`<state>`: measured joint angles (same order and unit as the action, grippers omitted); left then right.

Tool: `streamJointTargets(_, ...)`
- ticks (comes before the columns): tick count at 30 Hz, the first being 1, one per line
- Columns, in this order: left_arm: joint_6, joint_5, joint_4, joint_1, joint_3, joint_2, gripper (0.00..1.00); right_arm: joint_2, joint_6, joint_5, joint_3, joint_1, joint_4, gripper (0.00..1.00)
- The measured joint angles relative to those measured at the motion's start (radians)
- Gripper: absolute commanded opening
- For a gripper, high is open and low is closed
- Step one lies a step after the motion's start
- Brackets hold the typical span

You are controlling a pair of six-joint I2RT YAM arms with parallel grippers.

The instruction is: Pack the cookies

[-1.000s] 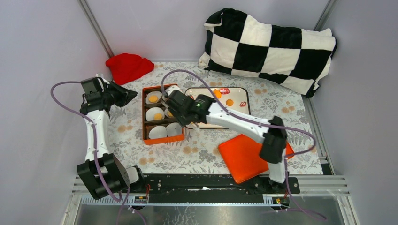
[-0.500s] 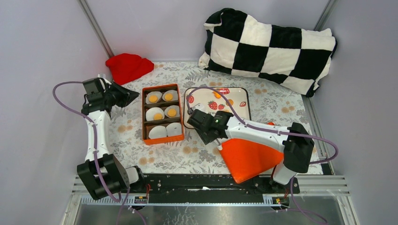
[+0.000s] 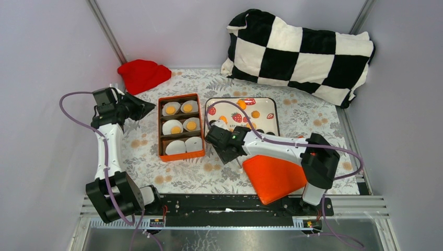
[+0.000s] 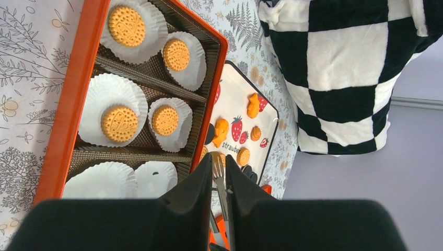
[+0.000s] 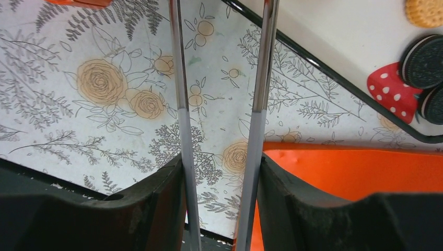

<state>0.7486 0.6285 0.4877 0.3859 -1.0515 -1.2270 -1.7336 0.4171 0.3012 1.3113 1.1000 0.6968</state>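
Note:
The orange box (image 3: 181, 155) holds white paper liners. Four liners carry orange cookies (image 3: 176, 129), also clear in the left wrist view (image 4: 119, 124); the two front liners (image 3: 176, 147) are empty. More cookies lie on the strawberry-print tray (image 3: 264, 100): orange ones (image 3: 255, 114) and black ones (image 5: 423, 60) by its near corner. My right gripper (image 3: 222, 144) (image 5: 219, 167) is shut on metal tongs (image 5: 261, 78), whose arms are spread and show nothing between them, low over the cloth between box and tray. My left gripper (image 3: 149, 106) (image 4: 219, 170) hovers left of the box, jaws almost together, empty.
An orange lid (image 3: 274, 175) lies at the front right under my right arm. A checkered pillow (image 3: 300, 52) and a red cloth (image 3: 142, 75) sit at the back. The floral tablecloth (image 3: 156, 172) covers the table.
My right gripper with the tongs has drawn back from over the box to the near left corner of the tray. Four cookies show in the box. The left arm has not moved.

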Motion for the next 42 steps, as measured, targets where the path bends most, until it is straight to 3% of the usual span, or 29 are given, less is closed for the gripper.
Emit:
streamJointTargets(2,0.000,0.000,0.000,0.000,0.002,0.000,0.18,-0.022,0.007,-0.005,0.000,0.000,0.000,0.40)
streamJointTargets(5,0.000,0.000,0.000,0.000,0.005,0.000,0.18,-0.037,0.019,-0.004,0.000,0.000,0.001,0.06)
streamJointTargets(6,0.000,0.000,0.000,0.000,0.005,0.000,0.18,-0.037,0.018,-0.003,0.000,0.000,0.002,0.00)
streamJointTargets(7,0.000,0.000,0.000,0.000,0.005,0.000,0.18,-0.037,0.016,-0.005,0.003,-0.001,0.002,0.00)
streamJointTargets(22,0.000,0.002,0.000,0.000,0.005,0.016,0.18,0.068,0.002,-0.034,0.101,0.010,0.020,0.00)
streamJointTargets(31,0.000,0.002,0.000,0.000,0.005,0.016,0.19,0.029,-0.031,-0.085,0.191,0.104,0.024,0.04)
streamJointTargets(32,0.000,0.002,0.000,0.000,0.005,0.016,0.19,0.017,-0.032,-0.090,0.191,0.111,0.024,0.07)
streamJointTargets(34,0.000,0.001,0.000,0.000,0.005,0.016,0.19,-0.009,-0.032,-0.109,0.191,0.117,0.028,0.25)
streamJointTargets(37,0.000,0.001,0.000,0.000,0.005,0.016,0.19,-0.038,-0.032,-0.113,0.191,0.117,0.029,0.38)
streamJointTargets(42,-0.001,0.002,0.000,0.000,0.005,0.016,0.20,-0.048,-0.034,-0.111,0.191,0.117,0.029,0.49)
